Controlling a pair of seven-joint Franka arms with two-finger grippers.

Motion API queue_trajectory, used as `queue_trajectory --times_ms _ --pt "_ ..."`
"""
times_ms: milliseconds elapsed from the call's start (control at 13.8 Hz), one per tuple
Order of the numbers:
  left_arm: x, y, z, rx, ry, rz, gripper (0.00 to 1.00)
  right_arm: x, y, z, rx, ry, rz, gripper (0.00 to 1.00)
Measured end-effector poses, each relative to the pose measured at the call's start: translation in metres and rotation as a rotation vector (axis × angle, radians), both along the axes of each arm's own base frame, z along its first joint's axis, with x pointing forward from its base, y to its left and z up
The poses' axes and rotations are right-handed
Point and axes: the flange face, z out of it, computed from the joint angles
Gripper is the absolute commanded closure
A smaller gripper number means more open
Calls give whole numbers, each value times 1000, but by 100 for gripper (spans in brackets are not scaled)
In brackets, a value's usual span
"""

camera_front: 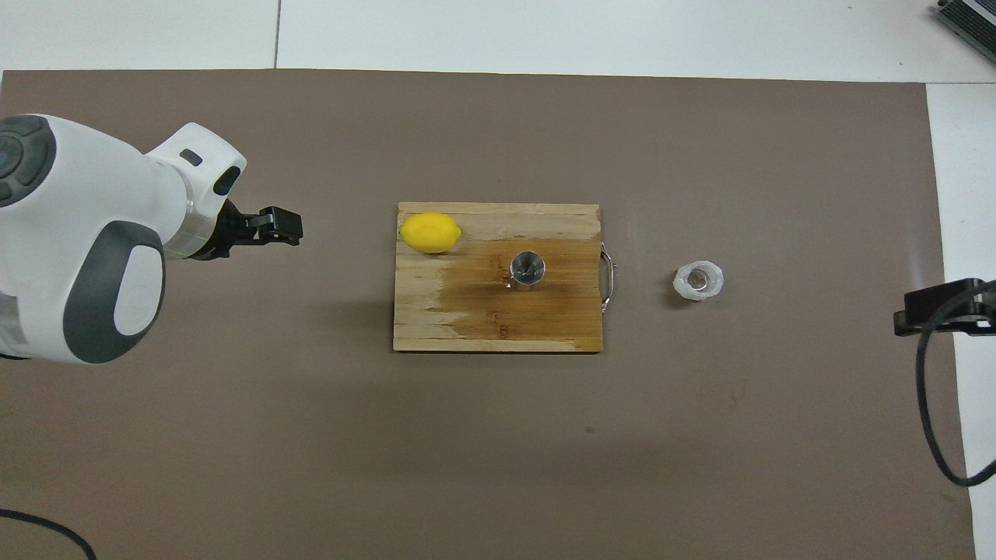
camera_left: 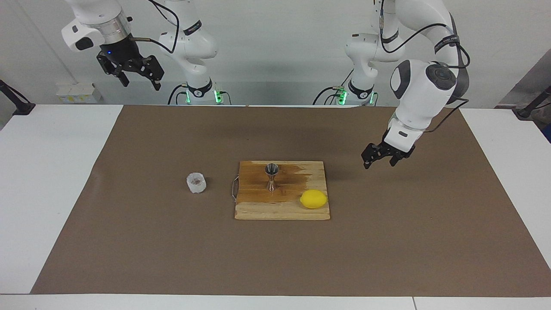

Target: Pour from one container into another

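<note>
Both containers stand untouched: the crinkled cup (camera_left: 196,183) on the brown mat (camera_left: 129,241), the steel jigger (camera_left: 271,176) on the wooden board (camera_left: 282,211). Left gripper (camera_left: 381,158) and right gripper (camera_left: 137,77) hang open, empty; pouring seems either finished or unstarted.

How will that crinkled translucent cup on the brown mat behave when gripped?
The small translucent whitish crinkled cup looks thick-walled and rigid, so it would probably hold its shape under a firm pinch. It seems light and may slide if nudged. Short and squat, it seems unlikely to tip.

Jigger (camera_left: 272,175) and lemon (camera_left: 314,199) stand on the board (camera_left: 258,209); the cup (camera_left: 196,183) sits beside it, toward the right arm's end.
</note>
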Motion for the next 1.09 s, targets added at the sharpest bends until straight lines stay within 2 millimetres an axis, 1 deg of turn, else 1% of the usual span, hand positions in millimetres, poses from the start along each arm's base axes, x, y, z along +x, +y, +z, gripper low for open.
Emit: queue_trajectory --times_ms 73,145,291,363,436,509,654,727,872,1017,1090 --pt "-3 8 14 10 -18 -18 0 -2 4 3 24 -5 58 0" --pt "-7 20 28 19 -29 -46 0 -4 7 3 58 -8 115 0" --pt "-17 55 59 34 -52 -107 0 -2 6 -4 99 -24 233 0" --pt "-20 75 75 40 -62 -123 0 1 4 -13 108 -44 312 0" --pt "-22 89 92 50 -68 -129 0 5 2 -23 111 -69 393 0" --pt "-21 99 108 66 -70 -133 0 8 0 -35 112 -91 473 0" --pt "-16 107 137 92 -61 -143 0 17 -7 -62 107 -136 648 0" --pt "-12 109 147 97 -53 -148 0 22 -10 -76 100 -161 728 0" --pt "-5 115 156 99 -39 -155 0 28 -12 -105 118 -189 829 0" --pt "-5 119 155 99 -17 -161 0 37 -17 -136 192 -217 928 0" --pt "-7 119 153 98 6 -165 0 46 -25 -153 227 -247 988 0"
